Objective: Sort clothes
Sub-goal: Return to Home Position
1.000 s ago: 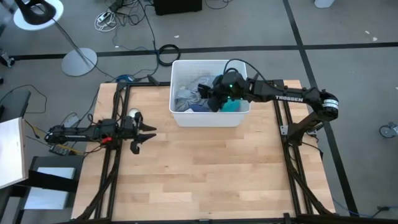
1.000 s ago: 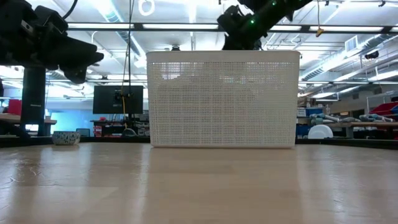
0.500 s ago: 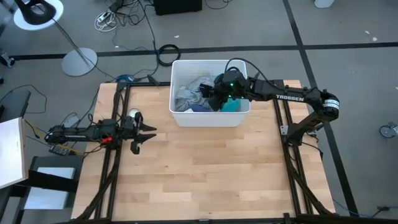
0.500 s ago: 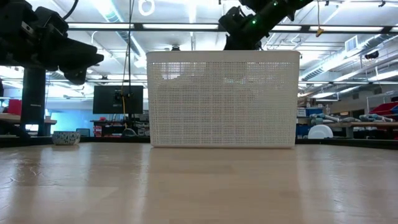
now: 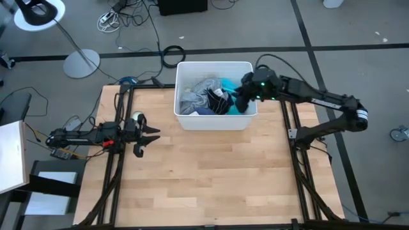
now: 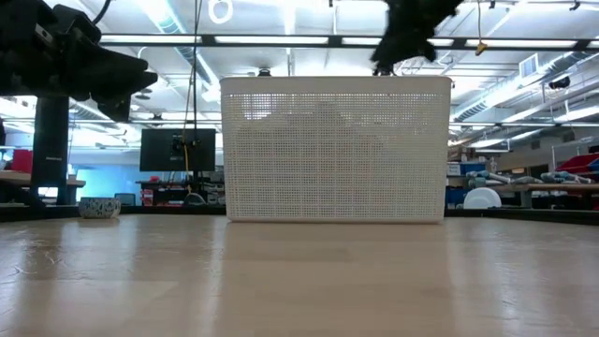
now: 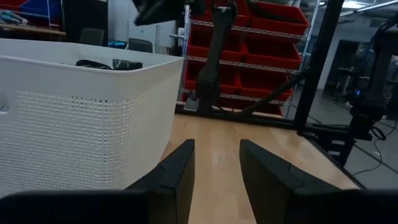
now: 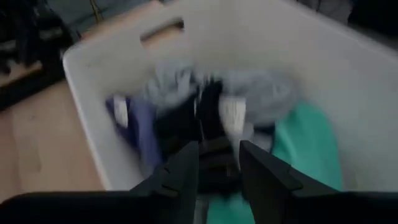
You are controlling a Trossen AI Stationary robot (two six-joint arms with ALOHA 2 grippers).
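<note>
We see right gripper (image 5: pixel 245 96) spread, holding nothing. Clothes (image 5: pixel 206 99) lie just under it, inside white laundry bin (image 5: pixel 214 121). We worry: finger may hook turquoise garment (image 5: pixel 238 109) or bump rim, tipping bin. Left gripper (image 5: pixel 151 136) spread, waits well apart.

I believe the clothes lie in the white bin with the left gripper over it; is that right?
No: the high view shows the right gripper over the white bin, the left gripper aside; the clothes do lie in it.

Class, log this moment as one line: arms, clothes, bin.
right arm: above right side of white laundry bin, jaws open, empty | left arm: at left edge of table, jaws open | clothes: piled in bin
</note>
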